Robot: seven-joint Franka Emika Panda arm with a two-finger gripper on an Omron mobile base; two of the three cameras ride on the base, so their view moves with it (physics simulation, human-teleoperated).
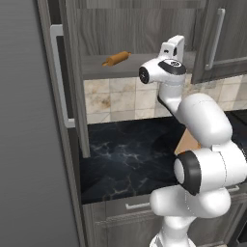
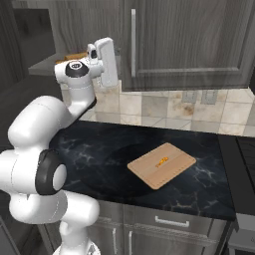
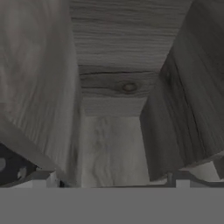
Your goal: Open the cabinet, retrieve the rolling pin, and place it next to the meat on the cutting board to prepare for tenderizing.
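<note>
A rendered home kitchen. Dark grey wood-grain wall cabinets (image 2: pixel 189 45) with long silver bar handles (image 2: pixel 133 42) hang level with the gripper. Below it runs a black marbled countertop (image 1: pixel 125 154) backed by beige stone wall tiles (image 2: pixel 169 109), with grey drawer fronts (image 2: pixel 169 224) underneath. A flat tan wooden cutting board (image 2: pixel 162 164) lies on the counter, lower than the gripper.

No text, label, brand, number or sign can be read anywhere in these pictures. The cabinet (image 1: pixel 140 29) doors and the drawer fronts (image 2: pixel 169 224) are plain wood grain, the wall tiles (image 2: pixel 164 109) carry only mottled stone colour, and the small orange piece of meat on the cutting board (image 2: pixel 162 167) bears no lettering.
</note>
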